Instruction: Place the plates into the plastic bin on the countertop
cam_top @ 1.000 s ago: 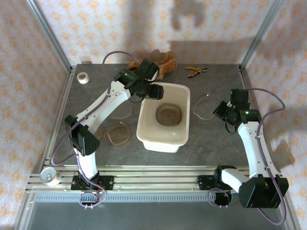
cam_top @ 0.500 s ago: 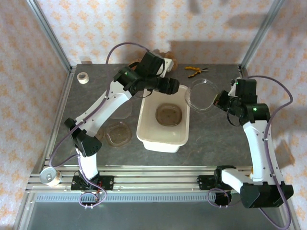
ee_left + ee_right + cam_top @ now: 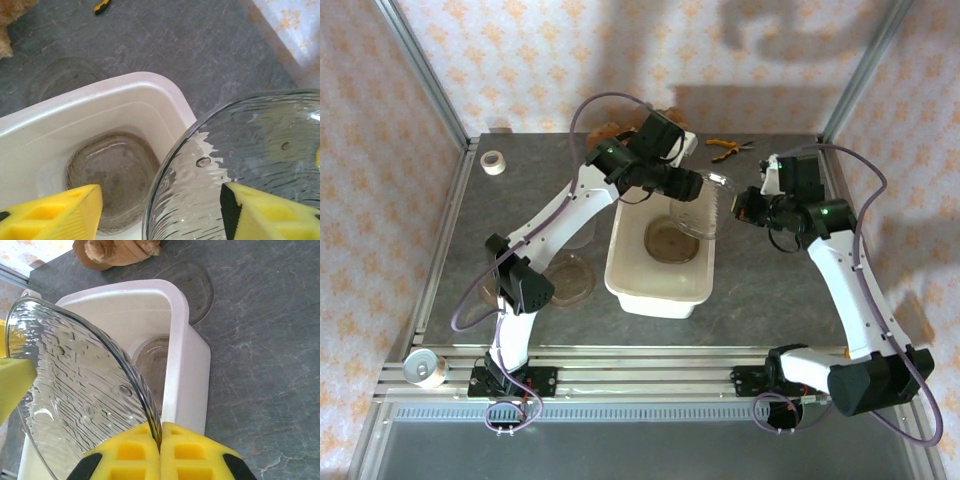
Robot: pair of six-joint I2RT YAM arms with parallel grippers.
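My right gripper [image 3: 160,439] is shut on the rim of a clear ribbed plate [image 3: 75,390], which hangs tilted over the far right corner of the white plastic bin [image 3: 620,270]. My left gripper [image 3: 694,186] is open above the bin's far end, and the held plate's [image 3: 240,165] opposite edge stands between its yellow fingers [image 3: 55,215]. Whether they touch it I cannot tell. A brownish plate [image 3: 670,240] lies flat in the bin. Three more plates [image 3: 566,278] [image 3: 582,232] rest on the countertop [image 3: 770,290] left of the bin. Another plate [image 3: 187,287] lies just beyond its far corner.
Yellow pliers [image 3: 728,148] and a brown soft toy [image 3: 115,250] lie at the back edge. A white tape roll [image 3: 493,162] sits at the far left corner. A tin can [image 3: 423,367] stands on the front rail. Aluminium rails edge the countertop.
The right gripper lifted a plate from the countertop right of the bin and carried it left, over the bin's far corner. The left arm swung right to meet it.
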